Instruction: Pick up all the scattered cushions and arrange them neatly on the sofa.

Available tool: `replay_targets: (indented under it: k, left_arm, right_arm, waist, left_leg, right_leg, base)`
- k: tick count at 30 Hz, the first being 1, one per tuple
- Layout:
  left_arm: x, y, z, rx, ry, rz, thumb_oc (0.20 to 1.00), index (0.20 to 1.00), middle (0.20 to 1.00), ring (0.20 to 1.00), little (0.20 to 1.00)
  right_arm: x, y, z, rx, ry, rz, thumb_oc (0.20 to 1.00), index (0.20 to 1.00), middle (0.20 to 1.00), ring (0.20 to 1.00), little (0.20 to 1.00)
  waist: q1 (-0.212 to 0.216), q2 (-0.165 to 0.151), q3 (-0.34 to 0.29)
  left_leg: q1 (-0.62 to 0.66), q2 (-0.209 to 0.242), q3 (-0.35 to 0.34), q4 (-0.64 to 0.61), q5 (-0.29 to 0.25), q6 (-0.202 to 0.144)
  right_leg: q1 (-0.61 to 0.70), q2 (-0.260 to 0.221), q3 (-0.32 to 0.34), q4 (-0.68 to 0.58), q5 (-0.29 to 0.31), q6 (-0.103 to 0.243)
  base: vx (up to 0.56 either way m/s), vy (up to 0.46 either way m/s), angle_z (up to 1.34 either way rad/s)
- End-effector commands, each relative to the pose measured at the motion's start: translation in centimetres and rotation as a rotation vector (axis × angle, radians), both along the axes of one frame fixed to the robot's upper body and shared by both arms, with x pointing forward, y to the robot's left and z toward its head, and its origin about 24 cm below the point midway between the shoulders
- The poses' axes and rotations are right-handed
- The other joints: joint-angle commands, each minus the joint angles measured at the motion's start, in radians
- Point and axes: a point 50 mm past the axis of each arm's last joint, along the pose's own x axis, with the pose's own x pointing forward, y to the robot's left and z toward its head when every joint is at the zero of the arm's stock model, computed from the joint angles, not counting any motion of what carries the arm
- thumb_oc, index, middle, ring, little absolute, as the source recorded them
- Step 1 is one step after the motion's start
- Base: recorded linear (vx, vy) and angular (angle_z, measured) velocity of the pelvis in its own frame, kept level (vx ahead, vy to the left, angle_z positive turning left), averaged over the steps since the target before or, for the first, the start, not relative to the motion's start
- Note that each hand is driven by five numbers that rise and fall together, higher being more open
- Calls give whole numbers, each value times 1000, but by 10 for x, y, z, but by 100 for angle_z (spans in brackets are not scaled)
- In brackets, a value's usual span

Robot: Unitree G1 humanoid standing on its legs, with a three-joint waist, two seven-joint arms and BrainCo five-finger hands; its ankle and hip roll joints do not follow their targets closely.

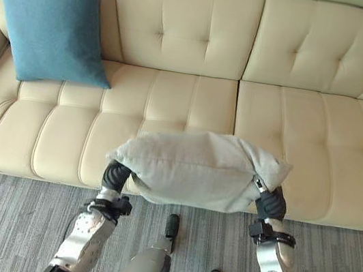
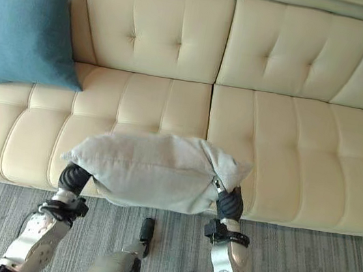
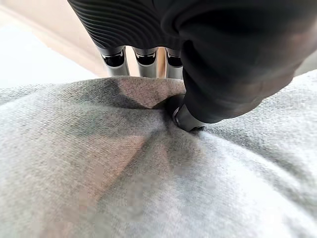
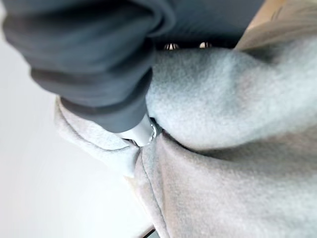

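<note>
Grey cushion (image 1: 193, 169) sits lower centre of frame, lifted between both hands above the front edge of the sofa (image 1: 293, 126), over the seam area between the middle and right seat sections. It's lying flat-ish, long side across the frame, with its right end bunched and folded up.

Left hand (image 1: 117, 175) at the cushion's lower-left corner: left wrist view shows the thumb (image 3: 185, 116) pressed into the fabric on one face and the fingers (image 3: 143, 59) running behind the cushion edge, so it's pinching the cloth.

Right hand (image 1: 270, 204) at the lower-right corner: right wrist view shows the thumb (image 4: 141, 134) dug into a fold of the grey fabric, which wraps round it; the fingers are mostly hidden behind the cushion. Reads as a grip on the cloth.

Blue cushion (image 1: 53, 22) upper left of frame, standing upright against the sofa's backrest at the far-left seat, well apart from the grey one.

Grey carpet (image 1: 2, 218) runs along the bottom of the frame below the sofa's front edge.
</note>
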Motion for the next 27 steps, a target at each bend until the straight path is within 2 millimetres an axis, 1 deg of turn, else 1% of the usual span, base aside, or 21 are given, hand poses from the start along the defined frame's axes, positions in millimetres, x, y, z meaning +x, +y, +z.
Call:
replay_targets:
  k: [1, 2, 4, 5, 6, 7, 8, 9, 10, 11, 12, 13, 15, 17, 19, 20, 21, 22, 23, 25, 27]
  left_arm:
    - [-5, -23, 38, 39, -234, -108, 200, 200, 200, 200, 200]
    - [-4, -24, 40, 42, -244, -111, 200, 200, 200, 200, 200]
    - [-3, -26, 40, 47, -250, -124, 200, 200, 200, 200, 200]
    - [-3, -28, 40, 48, -248, -130, 200, 200, 200, 200, 200]
    - [0, -32, 40, 55, -250, -143, 200, 200, 200, 200, 200]
    - [2, -34, 42, 53, -256, -148, 200, 200, 200, 200, 200]
    - [11, -42, 47, 53, -283, -151, 200, 200, 200, 200, 200]
    - [11, -42, 47, 52, -283, -151, 200, 200, 200, 200, 200]
    - [14, -46, 49, 55, -294, -162, 200, 200, 200, 200, 200]
    - [14, -46, 49, 55, -294, -162, 200, 200, 200, 200, 200]
    - [15, -50, 45, 49, -279, -165, 200, 200, 200, 200, 200]
    - [15, -51, 43, 40, -271, -164, 200, 200, 200, 200, 200]
    - [18, -57, 38, 20, -244, -156, 200, 200, 200, 200, 200]
    - [20, -60, 38, 16, -238, -152, 200, 200, 200, 200, 200]
    - [33, -70, 46, 26, -267, -139, 200, 200, 200, 200, 200]
    - [41, -75, 55, 27, -293, -133, 200, 200, 200, 200, 200]
    - [47, -79, 60, 26, -307, -127, 200, 200, 200, 200, 200]
    - [56, -86, 69, 19, -327, -125, 200, 200, 200, 200, 200]
    - [71, -96, 87, 18, -368, -123, 200, 200, 200, 200, 200]
    - [85, -102, 104, 29, -400, -116, 200, 200, 200, 200, 200]
    - [99, -105, 122, 57, -433, -107, 200, 200, 200, 200, 200]
  right_arm:
    - [4, 25, 42, -16, -264, 131, 200, 200, 200, 200, 200]
    - [3, 26, 41, -23, -262, 134, 200, 200, 200, 200, 200]
    - [3, 27, 41, -28, -262, 142, 200, 200, 200, 200, 200]
    - [3, 27, 41, -28, -262, 143, 200, 200, 200, 200, 200]
    - [4, 27, 41, -20, -256, 139, 200, 200, 200, 200, 200]
    - [4, 27, 40, -12, -252, 136, 200, 200, 200, 200, 200]
    - [4, 29, 39, -4, -252, 138, 200, 200, 200, 200, 200]
    - [4, 28, 39, -4, -252, 137, 200, 200, 200, 200, 200]
    - [3, 29, 37, -10, -245, 137, 200, 200, 200, 200, 200]
    - [3, 29, 37, -10, -245, 137, 200, 200, 200, 200, 200]
    - [1, 30, 31, -10, -219, 147, 200, 200, 200, 200, 200]
    - [1, 30, 28, -11, -205, 148, 200, 200, 200, 200, 200]
    - [2, 31, 26, -24, -188, 150, 200, 200, 200, 200, 200]
    - [5, 30, 28, -38, -192, 146, 200, 200, 200, 200, 200]
    - [19, 32, 42, -96, -243, 125, 200, 200, 200, 200, 200]
    - [29, 36, 53, -119, -281, 120, 200, 200, 200, 200, 200]
    - [36, 36, 59, -135, -296, 105, 200, 200, 200, 200, 200]
    - [45, 41, 70, -152, -330, 102, 200, 200, 200, 200, 200]
    - [61, 47, 89, -187, -376, 87, 200, 200, 200, 200, 200]
    - [75, 55, 108, -202, -418, 80, 200, 200, 200, 200, 200]
    - [87, 58, 127, -218, -458, 65, 200, 200, 200, 200, 200]
  waist:
    - [-7, -4, -68]
    - [-17, 8, -58]
    - [-31, 20, -52]
    - [-37, 24, -50]
    - [-56, 28, -43]
    - [-66, 25, -41]
    - [-104, 23, -15]
    - [-104, 26, -13]
    - [-114, 20, -17]
    - [-115, 20, -15]
    - [-121, 7, -31]
    - [-123, 4, -42]
    - [-127, 6, -65]
    - [-130, 9, -69]
    - [-134, 18, -77]
    - [-134, 20, -75]
    - [-134, 23, -71]
    - [-133, 25, -64]
    - [-131, 28, -48]
    - [-128, 29, -27]
    - [-128, 31, -11]
  left_leg:
    - [15, 78, -29, 2, -93, -115]
    - [60, 81, -30, -16, -104, -113]
    - [95, 86, -37, -33, -116, -119]
    - [107, 89, -41, -37, -122, -120]
    - [135, 89, -47, -48, -133, -126]
    - [148, 84, -50, -54, -137, -129]
    - [206, 82, -66, -57, -165, -142]
    - [209, 84, -66, -57, -167, -142]
    - [230, 76, -73, -58, -181, -148]
    - [232, 76, -74, -59, -181, -148]
    - [264, 65, -79, -72, -192, -151]
    - [275, 65, -80, -79, -194, -152]
    - [290, 84, -91, -92, -198, -161]
    - [293, 93, -98, -95, -200, -166]
    - [289, 116, -108, -97, -204, -181]
    - [283, 124, -109, -96, -204, -187]
    - [276, 132, -111, -94, -203, -192]
    - [264, 140, -116, -91, -200, -197]
    - [235, 151, -121, -82, -193, -205]
    - [198, 158, -125, -71, -185, -213]
    - [161, 165, -127, -64, -176, -221]
  right_leg:
    - [-14, 39, -37, 81, 107, -29]
    - [-53, 19, -69, 96, 125, -34]
    - [-68, 10, -103, 26, 80, -52]
    - [-84, 12, -108, -5, 66, -58]
    - [-122, 21, -96, -113, 81, -60]
    - [-148, 20, -87, -171, 105, -54]
    - [-232, 26, -71, -315, 194, -26]
    - [-228, 28, -73, -317, 194, -27]
    - [-221, 24, -59, -361, 209, -18]
    - [-216, 24, -61, -365, 210, -17]
    - [-191, 27, -55, -383, 244, -16]
    - [-178, 29, -53, -386, 255, -18]
    - [-154, 34, -62, -388, 261, -28]
    - [-147, 38, -68, -387, 256, -34]
    - [-144, 49, -81, -380, 239, -50]
    - [-151, 52, -84, -375, 233, -55]
    - [-155, 54, -87, -371, 227, -60]
    - [-166, 57, -89, -366, 223, -65]
    - [-190, 61, -93, -355, 217, -70]
    - [-221, 62, -95, -339, 211, -74]
    - [-257, 63, -99, -320, 203, -76]
  base:
    - [143, 118, -16]
    - [182, 76, -16]
    - [196, 9, -20]
    - [227, -47, 0]
    - [203, -67, 12]
    - [345, -160, 13]
    - [244, -125, 0]
    - [308, -149, -13]
    - [116, -51, -4]
    - [253, -121, 17]
    - [223, -107, 56]
    - [312, -161, 45]
    - [279, -191, 16]
    - [172, -143, 19]
    - [167, -152, 25]
    - [103, -126, 14]
    - [71, -126, 9]
    - [34, -143, 8]
    - [19, -144, 12]
    - [-4, -116, 18]
    - [0, -93, 9]
